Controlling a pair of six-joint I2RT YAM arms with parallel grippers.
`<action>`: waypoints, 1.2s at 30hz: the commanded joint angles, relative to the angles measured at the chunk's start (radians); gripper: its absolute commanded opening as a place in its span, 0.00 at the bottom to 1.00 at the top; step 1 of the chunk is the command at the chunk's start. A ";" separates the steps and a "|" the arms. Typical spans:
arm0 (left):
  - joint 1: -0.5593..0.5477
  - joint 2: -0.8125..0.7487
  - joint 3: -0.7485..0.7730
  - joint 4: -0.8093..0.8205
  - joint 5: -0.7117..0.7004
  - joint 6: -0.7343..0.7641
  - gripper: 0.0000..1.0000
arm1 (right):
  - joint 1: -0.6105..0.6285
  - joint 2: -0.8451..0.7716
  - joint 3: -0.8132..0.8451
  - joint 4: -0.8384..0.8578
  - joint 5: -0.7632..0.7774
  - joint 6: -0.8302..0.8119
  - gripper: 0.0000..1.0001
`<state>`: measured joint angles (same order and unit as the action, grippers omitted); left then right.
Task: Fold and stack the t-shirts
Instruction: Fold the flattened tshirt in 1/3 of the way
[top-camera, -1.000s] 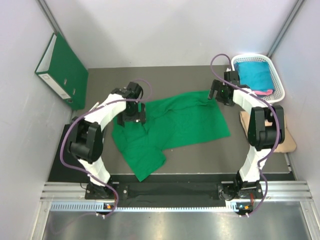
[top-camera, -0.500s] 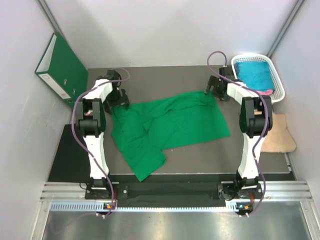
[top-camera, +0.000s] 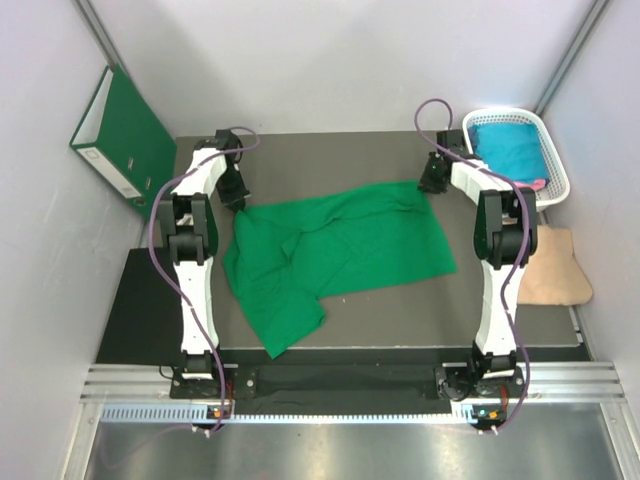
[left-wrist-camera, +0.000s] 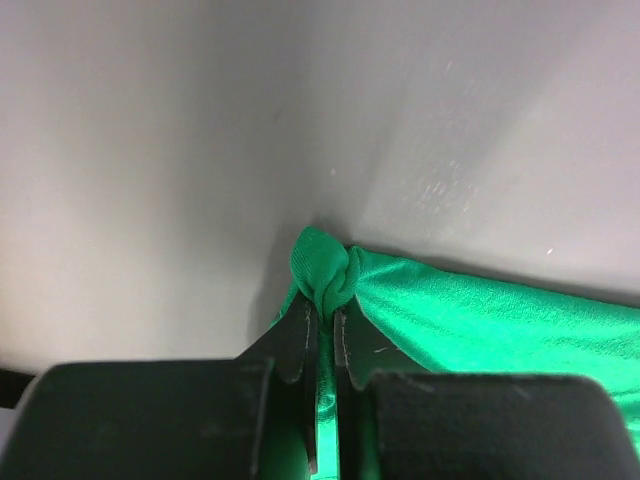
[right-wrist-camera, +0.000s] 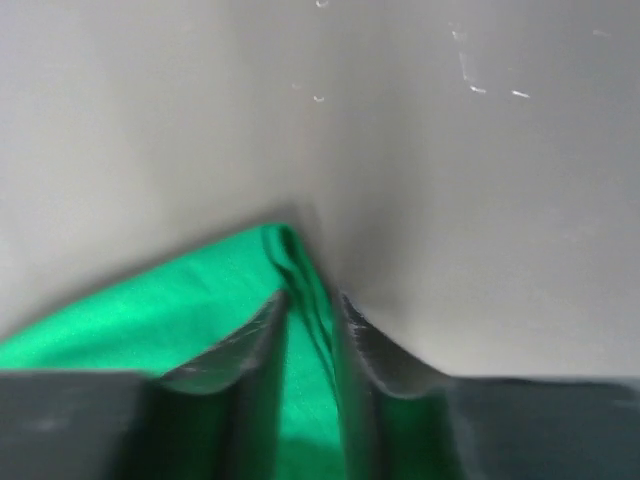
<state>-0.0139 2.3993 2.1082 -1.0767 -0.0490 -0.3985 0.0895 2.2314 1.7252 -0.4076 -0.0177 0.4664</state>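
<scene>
Green t-shirt (top-camera: 370, 240) lies spread wide; L gripper pinches one far-edge corner and R gripper is closing on the other, prob. for folding.

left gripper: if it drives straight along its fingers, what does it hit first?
The left gripper is shut on a corner of the green t-shirt, so that bunched cloth comes first. Past it the wrist view shows only a bare grey surface, probably the table; depth is unclear.
</scene>
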 joint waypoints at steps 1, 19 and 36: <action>0.003 0.098 0.100 0.073 -0.018 -0.028 0.00 | -0.010 0.072 0.092 -0.007 -0.080 0.009 0.12; 0.005 0.233 0.335 0.210 0.044 -0.088 0.00 | -0.050 0.119 0.231 -0.043 0.084 0.037 0.00; 0.046 0.213 0.342 0.383 0.199 -0.083 0.84 | -0.068 0.097 0.200 0.009 0.078 0.078 0.22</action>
<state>0.0044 2.6240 2.4691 -0.7704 0.0921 -0.4984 0.0471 2.3596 1.9209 -0.4335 0.0448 0.5465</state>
